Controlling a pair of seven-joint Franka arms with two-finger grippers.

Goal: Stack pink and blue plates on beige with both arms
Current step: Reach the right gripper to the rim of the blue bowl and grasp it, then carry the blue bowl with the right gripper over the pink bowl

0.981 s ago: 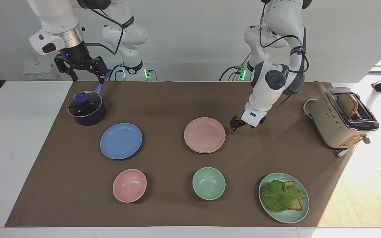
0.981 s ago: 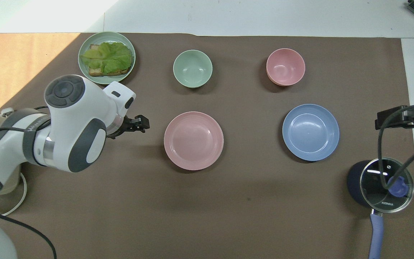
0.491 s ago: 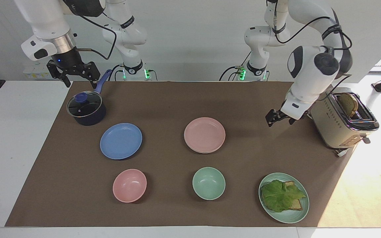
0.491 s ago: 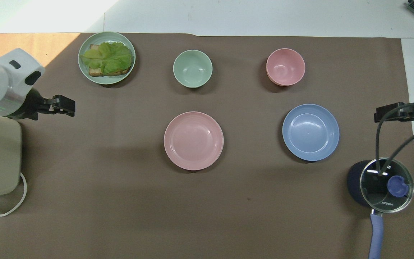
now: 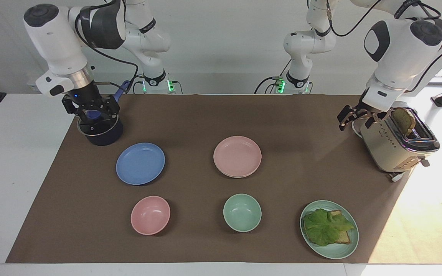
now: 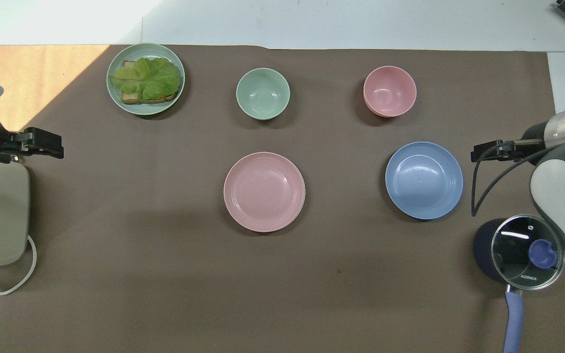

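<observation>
Brown matte paper (image 5: 190, 115) is covering most of the white table (image 5: 17, 153), with a plain pale wall (image 5: 221, 46) standing at the robots' end and sunlight falling on the corner at the left arm's end. Sitting on that end is a cream metal toaster (image 5: 393, 145) holding a slice of bread. Toward the right arm's end a dark navy saucepan with a glass lid (image 6: 518, 252) is standing.

Mid-table, the pale pink round matte plate (image 5: 237, 156) is lying on a cream-beige plate of the same size, whose rim (image 5: 240, 176) is just peeking out beneath it. The medium blue round plate (image 5: 140, 163) is lying apart, toward the right arm's end.

Farther from the robots, a pale green plate with lettuce on toast (image 5: 329, 229), a small mint-green bowl (image 5: 242, 212) and a small pink bowl (image 5: 150, 215) are sitting in a row.

Hanging near the blue plate, the right gripper (image 5: 90, 112) is spread wide and holding nothing. Just beside the toaster, the left gripper (image 5: 354, 117) is also gaping fully, empty.
</observation>
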